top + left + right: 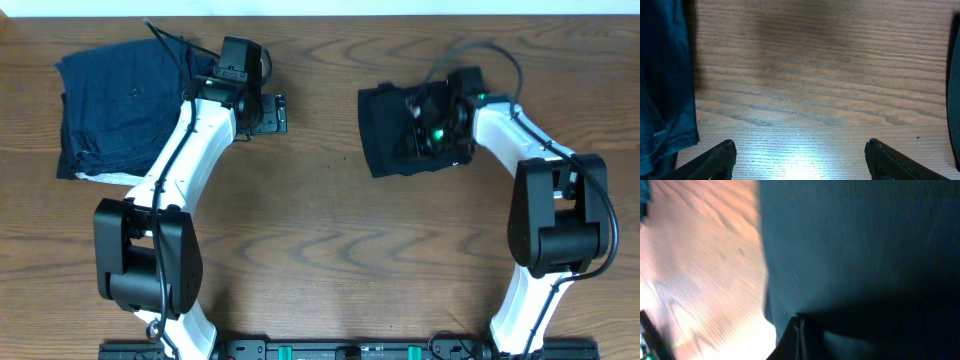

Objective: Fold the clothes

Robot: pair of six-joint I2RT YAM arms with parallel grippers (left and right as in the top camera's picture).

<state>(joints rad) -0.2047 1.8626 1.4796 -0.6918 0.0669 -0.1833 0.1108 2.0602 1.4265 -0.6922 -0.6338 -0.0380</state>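
Black T-shirt [385,130], overhead view: folded compact near the tabletop's [330,250] far edge, right of centre, under the right gripper [440,128]; folding appears nearly complete. Left wrist view: left gripper [800,162] spread open above bare tabletop. Right wrist view: jaws closed together over shirt fabric.

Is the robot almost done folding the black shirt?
Nearly, it seems. Done: the black T-shirt lies as a small folded bundle. In hand: the right gripper, shut, sits over it; whether it grips, I cannot tell. The left gripper hangs open over bare table. Left: perhaps a last tidy or letting go.
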